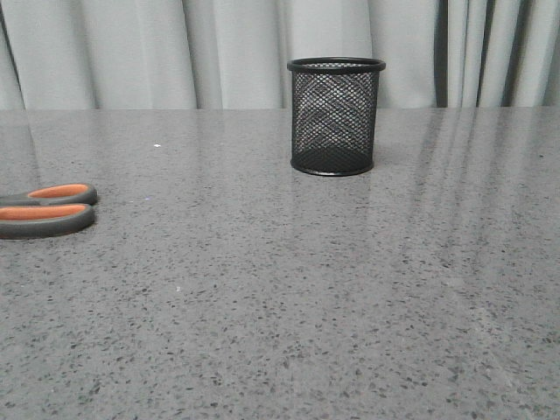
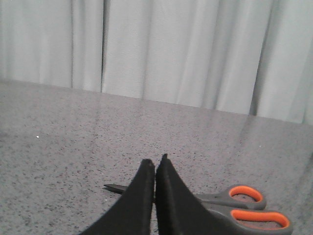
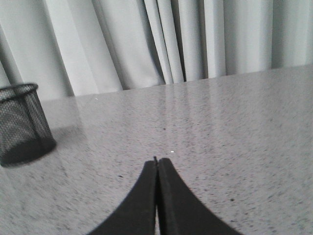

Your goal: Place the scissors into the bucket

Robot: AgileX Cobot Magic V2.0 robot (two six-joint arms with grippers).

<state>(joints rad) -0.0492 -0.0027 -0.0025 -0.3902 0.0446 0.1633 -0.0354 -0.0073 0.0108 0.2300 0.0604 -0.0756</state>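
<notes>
We see orange-lined scissors (image 1: 48, 210) flat on the speckled table (image 1: 306, 289), well apart from the upright mesh bucket (image 1: 335, 116) — left gripper (image 2: 155, 169) and right gripper (image 3: 156, 164) both pressed together, empty.

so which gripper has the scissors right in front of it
The left gripper: the scissors lie just beyond its shut fingers. The right gripper faces bare table, the bucket off to one side.

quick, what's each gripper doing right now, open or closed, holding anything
Left gripper: jaws closed, empty; the scissors lie on the table in front of it.
Right gripper: jaws closed, empty.
</notes>
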